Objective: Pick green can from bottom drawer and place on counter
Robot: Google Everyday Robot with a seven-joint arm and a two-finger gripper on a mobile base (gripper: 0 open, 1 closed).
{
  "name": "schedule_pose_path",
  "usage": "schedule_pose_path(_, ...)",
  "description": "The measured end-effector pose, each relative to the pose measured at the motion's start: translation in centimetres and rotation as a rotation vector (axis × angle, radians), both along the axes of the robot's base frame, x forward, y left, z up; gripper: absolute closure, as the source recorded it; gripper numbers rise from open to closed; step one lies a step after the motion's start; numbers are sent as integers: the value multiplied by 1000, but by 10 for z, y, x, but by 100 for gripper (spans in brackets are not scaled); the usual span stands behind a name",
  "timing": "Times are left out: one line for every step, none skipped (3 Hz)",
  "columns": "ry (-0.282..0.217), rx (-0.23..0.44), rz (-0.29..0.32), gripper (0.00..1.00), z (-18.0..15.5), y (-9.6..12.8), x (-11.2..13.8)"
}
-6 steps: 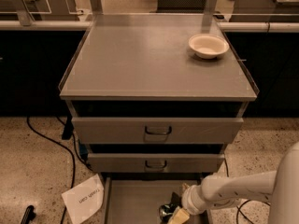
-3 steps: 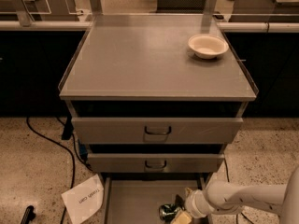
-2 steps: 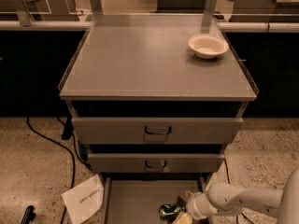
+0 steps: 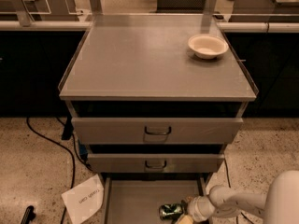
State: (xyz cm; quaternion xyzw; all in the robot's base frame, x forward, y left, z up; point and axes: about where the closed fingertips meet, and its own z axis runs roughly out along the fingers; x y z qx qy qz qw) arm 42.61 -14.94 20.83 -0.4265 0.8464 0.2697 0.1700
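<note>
Your pincer, wide open, is sitting just beside the green can in the bottom drawer; the counter is carrying 1 bowl.

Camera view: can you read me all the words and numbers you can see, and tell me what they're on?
"Trash can" (best guess, the letters are small and tilted): on the white paper on the floor, left of the bottom drawer.
Green can, in the bottom drawer: any print is too small to read.
Gripper, right beside the can: no words seen.
White bowl and counter: no words seen.
</note>
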Motion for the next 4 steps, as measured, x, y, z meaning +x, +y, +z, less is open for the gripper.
schedule_pose_path(3, -8, -6, 0, -16, -6, 15)
schedule_pose_path(-14, -24, 16, 0, -26, -7, 39)
schedule_pose_path(-33, -41, 57, 0, -32, 1, 67)
schedule_pose_path(-24, -52, 53, 0, -38, 3, 59)
